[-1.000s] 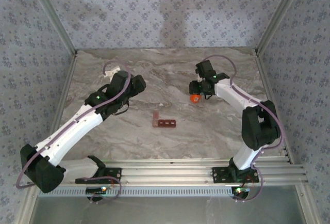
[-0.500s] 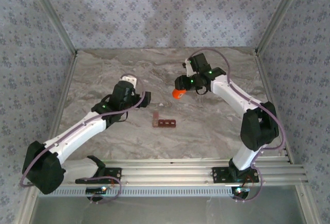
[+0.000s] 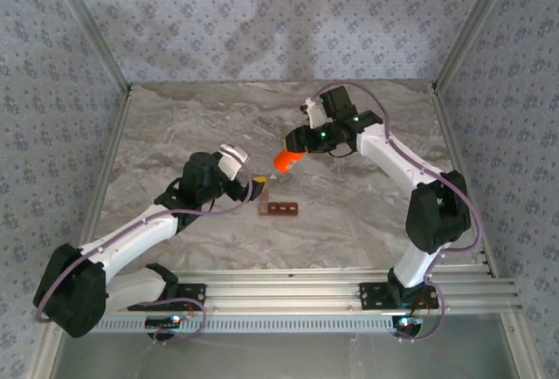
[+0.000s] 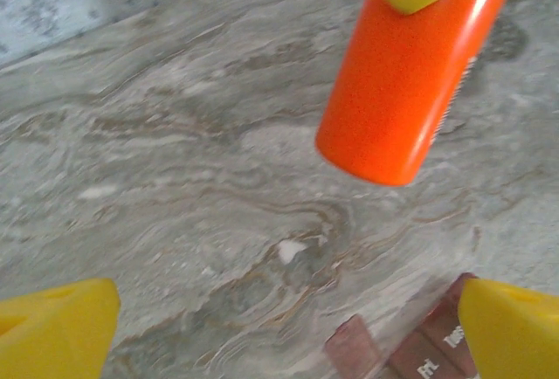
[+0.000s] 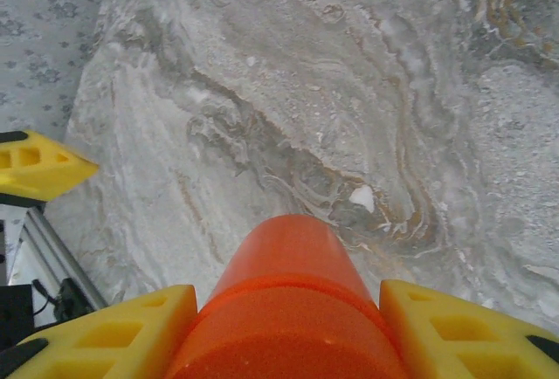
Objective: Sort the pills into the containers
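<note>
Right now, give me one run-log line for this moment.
right gripper: shut on orange bottle, tilted above table | left gripper: open, empty, close by containers

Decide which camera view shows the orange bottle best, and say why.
Left wrist: the bottle appears large and tilted, most of its side and lower end clear. The top view shows the bottle small and distant. The right wrist view looks along the bottle from one end, foreshortened, between yellow fingers.
</note>
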You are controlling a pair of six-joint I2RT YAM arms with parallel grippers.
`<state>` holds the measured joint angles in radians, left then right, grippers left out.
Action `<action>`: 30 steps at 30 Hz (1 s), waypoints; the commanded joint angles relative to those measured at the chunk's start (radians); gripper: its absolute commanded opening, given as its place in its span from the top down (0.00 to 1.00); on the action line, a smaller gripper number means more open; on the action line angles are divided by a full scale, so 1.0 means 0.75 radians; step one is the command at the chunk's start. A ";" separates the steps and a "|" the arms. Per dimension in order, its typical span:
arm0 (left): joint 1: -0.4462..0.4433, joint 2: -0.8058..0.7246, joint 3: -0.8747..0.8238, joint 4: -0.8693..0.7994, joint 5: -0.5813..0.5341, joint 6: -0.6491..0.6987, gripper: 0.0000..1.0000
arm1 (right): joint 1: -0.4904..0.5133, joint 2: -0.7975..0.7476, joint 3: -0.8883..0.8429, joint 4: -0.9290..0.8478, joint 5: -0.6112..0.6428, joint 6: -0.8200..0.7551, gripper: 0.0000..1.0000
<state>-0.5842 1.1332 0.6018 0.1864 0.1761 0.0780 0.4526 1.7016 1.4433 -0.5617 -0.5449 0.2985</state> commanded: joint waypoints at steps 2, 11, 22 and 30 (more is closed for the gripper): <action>-0.029 0.049 0.005 0.137 0.154 -0.008 0.01 | -0.037 -0.073 -0.038 -0.007 -0.152 0.006 0.71; -0.138 0.204 0.085 0.152 0.188 0.095 0.07 | -0.119 -0.193 -0.182 0.048 -0.283 -0.003 0.71; -0.201 0.275 0.152 0.185 0.227 0.189 0.08 | -0.124 -0.238 -0.263 0.061 -0.330 -0.016 0.70; -0.201 0.354 0.189 0.211 0.269 0.181 0.12 | -0.104 -0.244 -0.292 0.088 -0.366 0.006 0.71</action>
<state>-0.7296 1.3800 0.7094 0.2993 0.3355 0.2016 0.3637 1.5501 1.2320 -0.5125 -0.7776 0.2981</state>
